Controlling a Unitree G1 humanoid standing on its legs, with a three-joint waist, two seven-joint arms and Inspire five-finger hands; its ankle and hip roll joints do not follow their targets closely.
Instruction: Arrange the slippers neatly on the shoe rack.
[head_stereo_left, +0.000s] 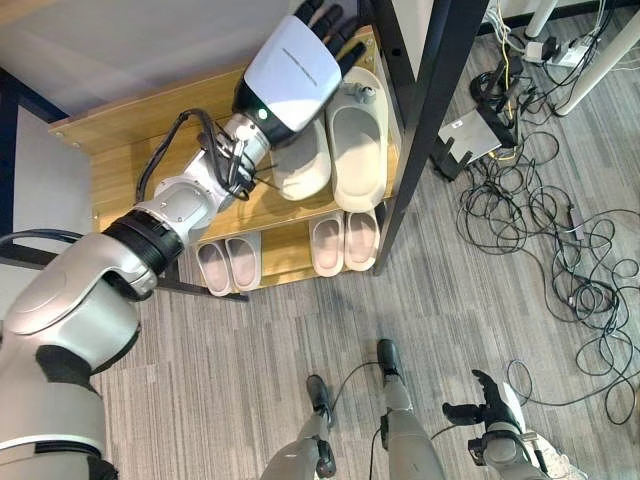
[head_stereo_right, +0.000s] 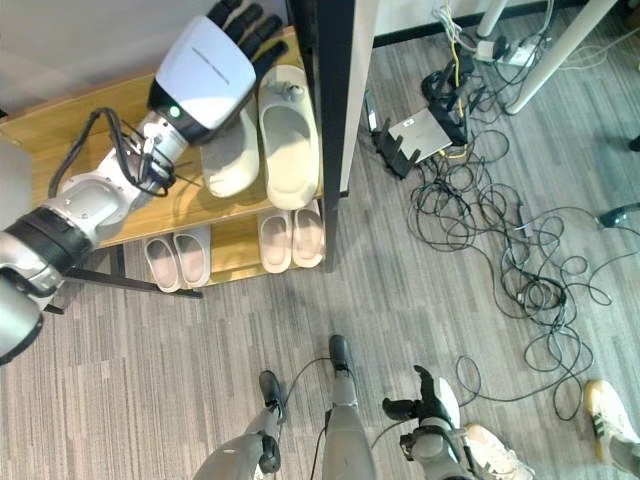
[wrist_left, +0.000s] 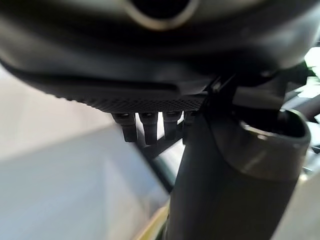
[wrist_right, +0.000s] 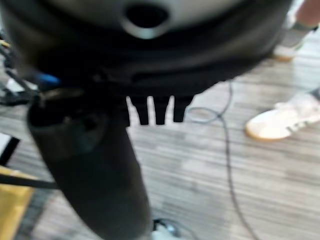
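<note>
The left hand (head_stereo_left: 296, 75) reaches over the top shelf of the wooden shoe rack (head_stereo_left: 120, 135), its fingers (head_stereo_left: 330, 22) held straight and relaxed, gripping nothing; they point toward the back of the shelf, above the far ends of the two large slippers. The near large cream slipper (head_stereo_left: 305, 165) lies directly beneath the hand, partly covered by its white back; whether the palm touches it cannot be told. The second large cream slipper (head_stereo_left: 359, 135) lies just beside the first, on the side away from the arm, parallel to it and touching along its length, close to the dark upright post (head_stereo_left: 425, 115). On the lower shelf, below the hand and nearer the robot, stand two small pairs: a pinkish-white pair (head_stereo_left: 229, 264) under the wrist and a pinkish pair (head_stereo_left: 344, 241) under the second large slipper. The right hand (head_stereo_left: 490, 405) hangs low, well apart from the rack, over the grey floor (head_stereo_left: 250, 340), fingers loosely extended and empty. A person's white shoe (head_stereo_right: 610, 410) stands near this hand.
</note>
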